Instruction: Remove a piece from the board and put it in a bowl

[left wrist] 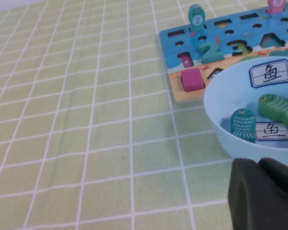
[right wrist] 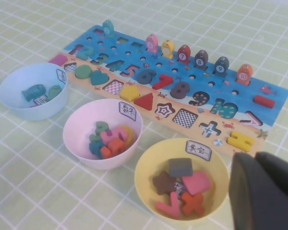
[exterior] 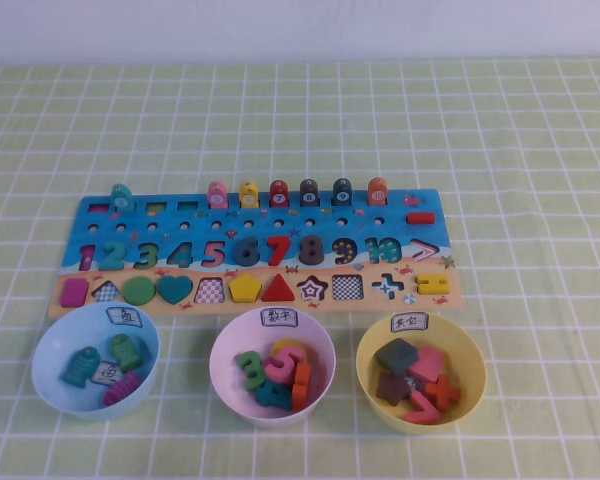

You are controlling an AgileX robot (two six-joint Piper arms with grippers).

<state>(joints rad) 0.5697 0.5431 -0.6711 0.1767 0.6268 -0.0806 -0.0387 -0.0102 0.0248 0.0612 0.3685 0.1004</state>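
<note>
The pink-red chevron piece (exterior: pixel 417 408) lies in the yellow bowl (exterior: pixel 473 372), at its front, beside the orange-red plus. It also shows in the right wrist view (right wrist: pixel 169 208), inside the yellow bowl (right wrist: pixel 151 167). On the board (exterior: pixel 280 215), the ">" place (exterior: pixel 423 250) at the right end shows only a thin pink outline. My right gripper (right wrist: pixel 254 155) is shut and empty, well above the table, out in front of the yellow bowl. My left gripper (left wrist: pixel 260 164) is shut and empty, near the light blue bowl (left wrist: pixel 221 96). Neither arm shows in the high view.
The pink bowl (exterior: pixel 225 345) holds number pieces, and the light blue bowl (exterior: pixel 50 345) holds fish pieces. A red minus bar (exterior: pixel 418 217) and a yellow equals piece (exterior: pixel 432 284) sit on the board's right end. Green checked cloth covers the table.
</note>
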